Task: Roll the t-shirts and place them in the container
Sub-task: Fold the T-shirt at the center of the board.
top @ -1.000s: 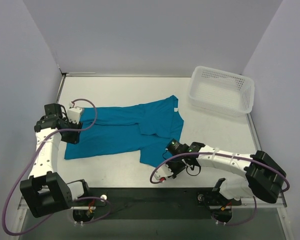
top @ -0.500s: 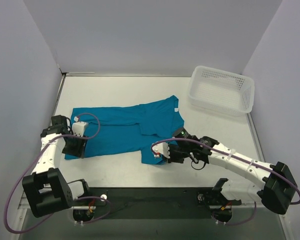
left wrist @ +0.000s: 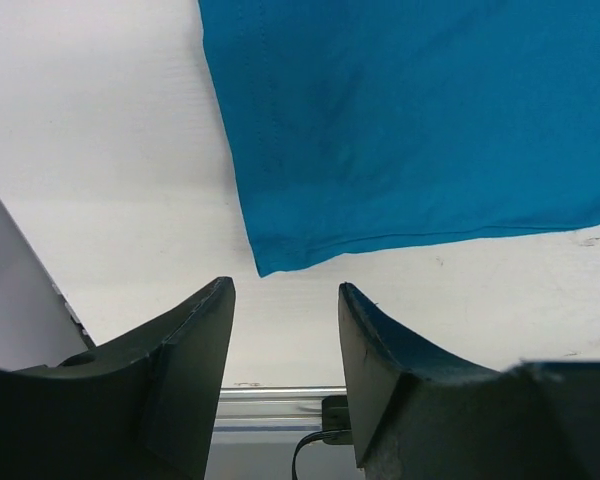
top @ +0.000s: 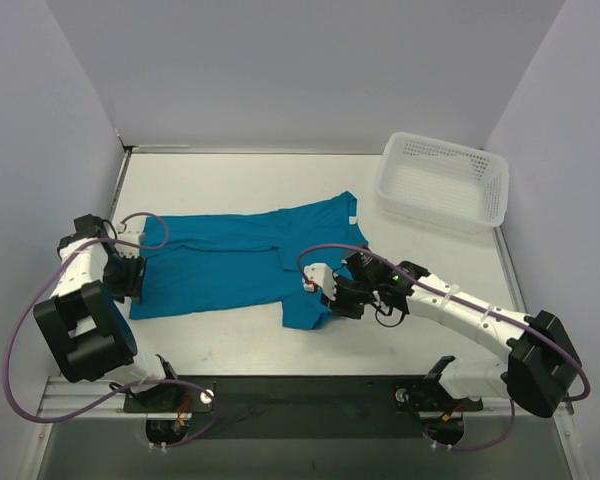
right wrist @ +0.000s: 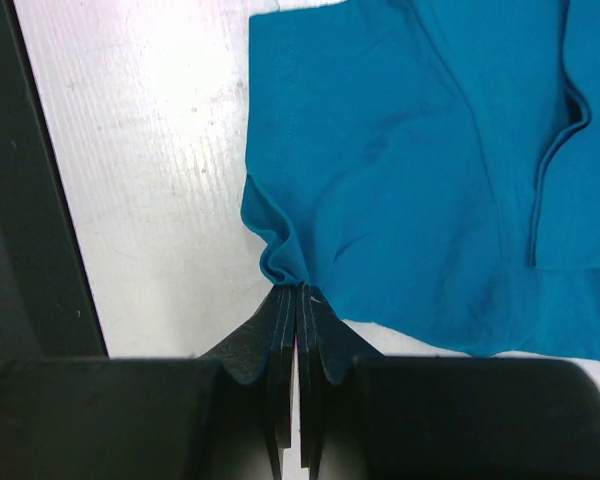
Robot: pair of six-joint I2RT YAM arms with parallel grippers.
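Teal t-shirt [top: 230, 265] flat on tabletop [top: 240, 185]. Right pincer [right wrist: 296, 292] pinched tight on its bunched hem. Left pincer [left wrist: 285, 300] half open, empty, just off the shirt's corner.

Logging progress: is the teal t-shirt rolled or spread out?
Spread out, not rolled: the t-shirt lies mostly flat on the table, no coil anywhere; the right claw pinches its near edge.

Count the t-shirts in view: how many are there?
1. The teal t-shirt lies spread flat left of centre, its near edge pinched by the right gripper. The white basket looks empty, though its walls may hide something.
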